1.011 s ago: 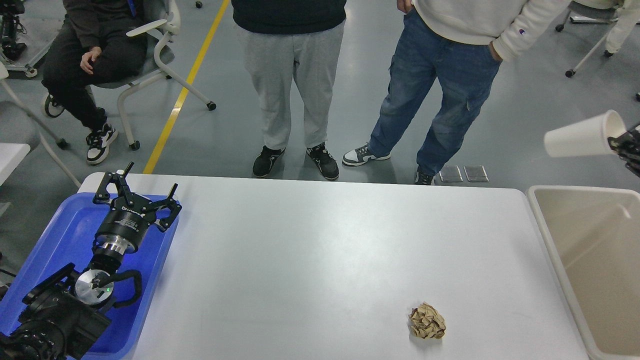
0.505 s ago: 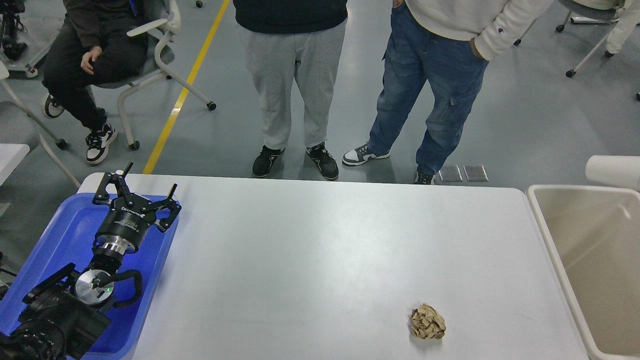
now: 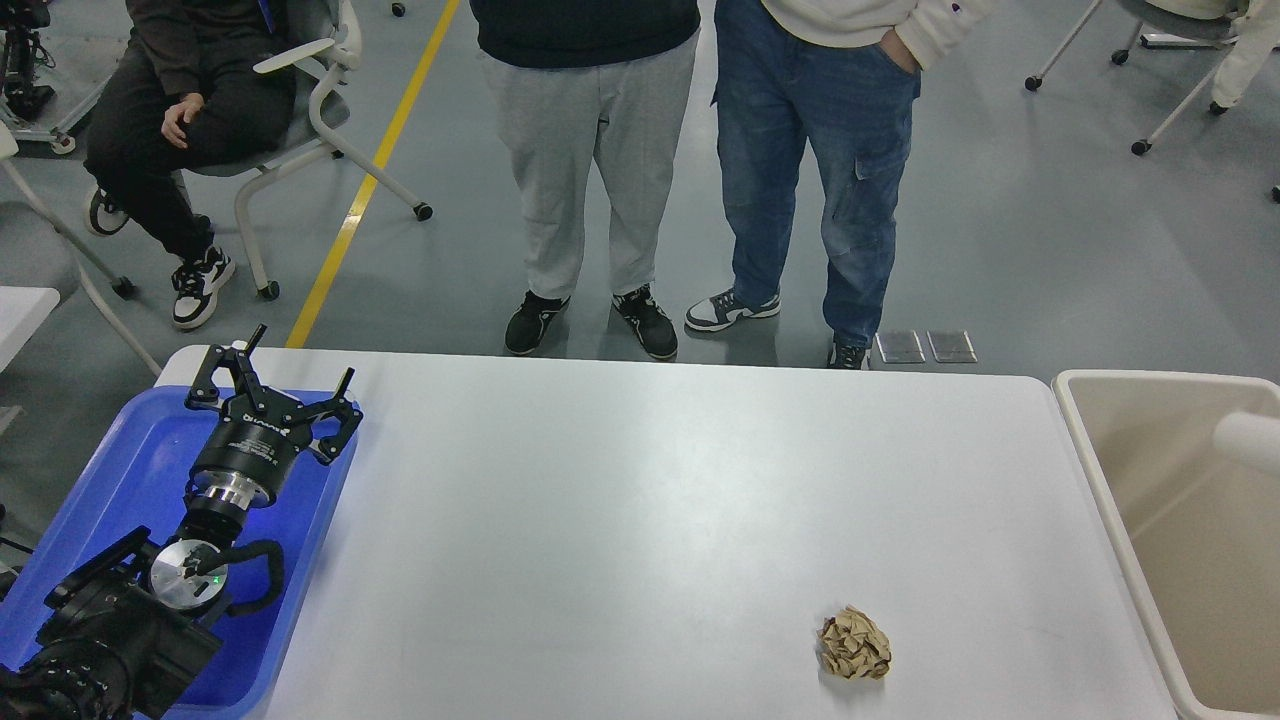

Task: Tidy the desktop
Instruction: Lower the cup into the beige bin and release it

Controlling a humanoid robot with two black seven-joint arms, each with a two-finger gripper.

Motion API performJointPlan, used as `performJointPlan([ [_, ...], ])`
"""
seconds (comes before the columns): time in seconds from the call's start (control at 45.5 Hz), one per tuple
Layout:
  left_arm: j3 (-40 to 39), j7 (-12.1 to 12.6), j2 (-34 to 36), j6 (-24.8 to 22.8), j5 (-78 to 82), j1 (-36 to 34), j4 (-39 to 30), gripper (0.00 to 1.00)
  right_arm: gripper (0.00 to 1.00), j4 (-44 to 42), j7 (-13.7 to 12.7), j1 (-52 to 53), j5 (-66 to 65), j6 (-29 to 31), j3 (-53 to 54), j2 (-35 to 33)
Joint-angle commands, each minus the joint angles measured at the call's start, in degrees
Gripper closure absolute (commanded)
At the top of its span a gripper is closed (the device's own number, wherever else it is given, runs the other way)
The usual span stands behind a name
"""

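The white desktop [image 3: 650, 500] fills the middle of the head view. A crumpled brown paper ball [image 3: 855, 645] lies on it near the front right. My left gripper [image 3: 275, 385] is open and empty, held over the far end of the blue tray [image 3: 120, 470] at the desktop's left. A white paper cup [image 3: 1250, 440] shows, blurred and cut off by the right edge, over the inside of the beige bin [image 3: 1110, 520]. What holds the cup is out of view. My right gripper is not in view.
Two people stand close behind the desktop's far edge: grey trousers [image 3: 585, 150] and blue jeans [image 3: 810, 150]. A seated person [image 3: 190, 110] and chairs are at the back left. The bin stands against the desktop's right edge.
The white cup has dropped from above the bin's far rim down in front of the bin's inside. My right gripper has left the view. The person in jeans has leaned left.
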Motion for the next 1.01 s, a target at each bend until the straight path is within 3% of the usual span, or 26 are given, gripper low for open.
performJointPlan([
  [0.0,0.0,-0.01,0.0,0.0,0.0,0.04,0.0,0.0,1.0,-4.22,-0.03,-3.11,0.25,-3.29,1.7,4.8],
  [0.703,0.0,-0.01,0.0,0.0,0.0,0.04,0.0,0.0,1.0,-4.13,-0.3,-4.35,0.34,-5.49,3.11,5.32],
  [0.879,0.0,-0.01,0.0,0.0,0.0,-0.05,0.0,0.0,0.39,-4.31,-0.21,-3.73,0.25,-6.1,2.85,5.32],
  [0.923,0.0,-0.01,0.0,0.0,0.0,-0.05,0.0,0.0,0.31,-4.31,-0.21,-3.47,0.25,-6.89,2.5,5.32],
  [0.989,0.0,-0.01,0.0,0.0,0.0,0.04,0.0,0.0,0.3,-4.31,-0.21,-2.59,0.25,-8.65,2.32,5.32],
])
